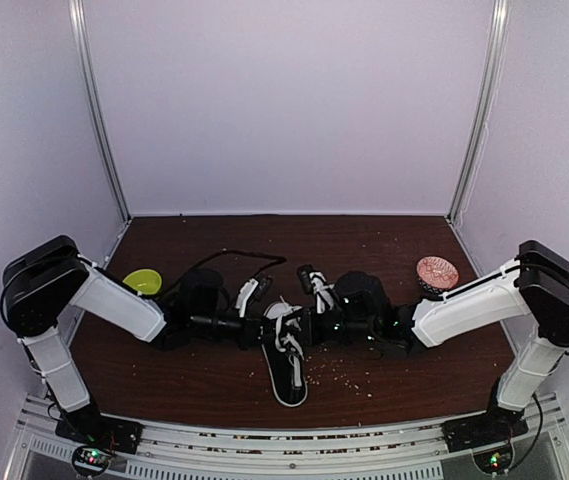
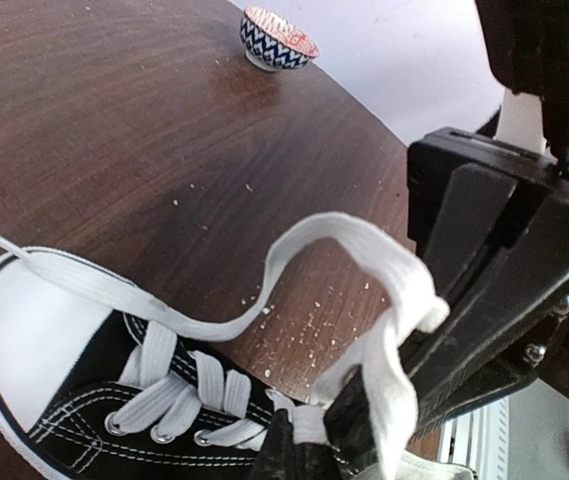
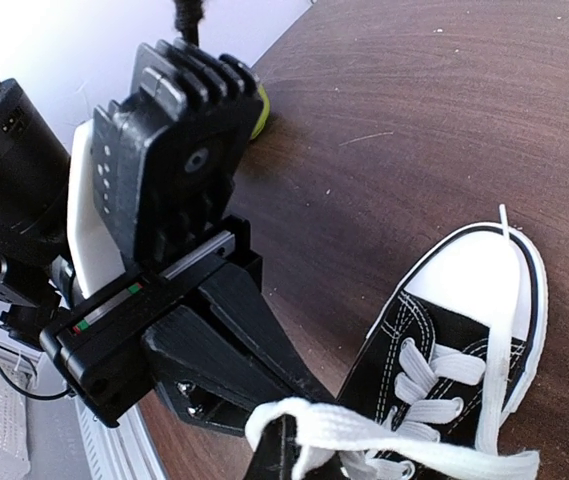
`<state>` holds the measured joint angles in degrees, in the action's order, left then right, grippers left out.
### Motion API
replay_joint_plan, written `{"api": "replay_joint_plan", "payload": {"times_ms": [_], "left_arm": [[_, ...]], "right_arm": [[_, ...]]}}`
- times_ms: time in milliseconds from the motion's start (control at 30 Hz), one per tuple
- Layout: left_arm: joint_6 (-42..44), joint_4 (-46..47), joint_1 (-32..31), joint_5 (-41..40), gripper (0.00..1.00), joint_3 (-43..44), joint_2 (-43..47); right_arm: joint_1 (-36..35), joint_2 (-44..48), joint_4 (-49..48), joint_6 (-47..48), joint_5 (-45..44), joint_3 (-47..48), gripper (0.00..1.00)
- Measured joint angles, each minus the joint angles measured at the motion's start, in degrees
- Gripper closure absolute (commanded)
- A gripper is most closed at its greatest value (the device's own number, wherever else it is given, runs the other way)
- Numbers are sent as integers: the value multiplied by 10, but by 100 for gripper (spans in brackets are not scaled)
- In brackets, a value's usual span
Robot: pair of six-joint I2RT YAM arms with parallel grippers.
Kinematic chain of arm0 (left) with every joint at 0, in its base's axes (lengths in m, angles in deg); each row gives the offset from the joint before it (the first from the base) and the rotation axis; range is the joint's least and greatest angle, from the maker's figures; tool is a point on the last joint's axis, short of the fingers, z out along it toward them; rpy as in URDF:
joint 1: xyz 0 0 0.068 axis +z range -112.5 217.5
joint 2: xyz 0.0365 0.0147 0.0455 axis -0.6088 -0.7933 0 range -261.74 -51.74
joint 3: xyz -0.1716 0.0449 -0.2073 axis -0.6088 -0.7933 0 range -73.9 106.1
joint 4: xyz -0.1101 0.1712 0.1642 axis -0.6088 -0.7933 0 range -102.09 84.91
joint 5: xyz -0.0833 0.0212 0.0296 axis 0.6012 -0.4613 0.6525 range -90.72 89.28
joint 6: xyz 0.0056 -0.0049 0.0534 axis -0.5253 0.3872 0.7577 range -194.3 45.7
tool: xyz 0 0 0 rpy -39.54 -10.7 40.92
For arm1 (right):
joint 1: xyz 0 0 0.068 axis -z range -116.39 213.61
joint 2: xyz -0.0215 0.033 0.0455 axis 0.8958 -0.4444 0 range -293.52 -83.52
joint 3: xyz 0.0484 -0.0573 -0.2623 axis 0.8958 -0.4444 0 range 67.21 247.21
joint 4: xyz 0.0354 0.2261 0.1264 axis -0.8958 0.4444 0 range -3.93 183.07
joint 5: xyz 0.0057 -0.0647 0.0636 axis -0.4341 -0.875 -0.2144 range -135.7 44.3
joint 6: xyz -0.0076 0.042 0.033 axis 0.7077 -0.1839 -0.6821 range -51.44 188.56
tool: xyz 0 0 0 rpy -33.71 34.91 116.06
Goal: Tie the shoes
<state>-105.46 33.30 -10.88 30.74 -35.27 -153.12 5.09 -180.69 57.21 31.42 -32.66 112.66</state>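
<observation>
Pulling evenly matters now — your left claw [image 1: 261, 328] and right claw [image 1: 310, 322] are both pinched shut on lace [image 2: 364, 235] above the shoe [image 1: 290, 375], toe toward the far edge of the table [image 1: 384, 245]; keep tension gentle.

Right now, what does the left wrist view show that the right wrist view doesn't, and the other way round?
Only the left wrist view: the patterned bowl beyond the sneaker, and the right gripper from the side. Only the right wrist view: the left gripper and a sliver of the yellow-green bowl behind it. Both: the black sneaker with its white toe cap, and the white lace lifted off it at the grippers.
</observation>
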Motion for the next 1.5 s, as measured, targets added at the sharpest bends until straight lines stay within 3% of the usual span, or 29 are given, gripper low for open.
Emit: {"api": "replay_joint_plan", "payload": {"times_ms": [200,500,767,1200,1300,1367,1433,1500], "left_arm": [[7,-66,0,-46,100,1,41],[51,-257,1,-143,100,9,112],[87,-375,1,-198,100,30,157],[107,-432,1,-206,100,46,158],[110,-433,1,-206,100,52,158],[112,-433,1,-206,100,54,158],[113,-434,1,-207,100,58,158],[114,-433,1,-212,100,60,158]], "right_arm": [[0,27,24,19,-3,-5,67],[1,107,75,59,-27,-55,54],[53,134,128,90,-45,-78,54],[74,6,144,165,28,20,54],[74,-10,142,179,43,34,57],[74,-27,143,188,52,50,70],[74,-44,143,197,57,67,94],[74,-59,141,197,65,77,100]]}}
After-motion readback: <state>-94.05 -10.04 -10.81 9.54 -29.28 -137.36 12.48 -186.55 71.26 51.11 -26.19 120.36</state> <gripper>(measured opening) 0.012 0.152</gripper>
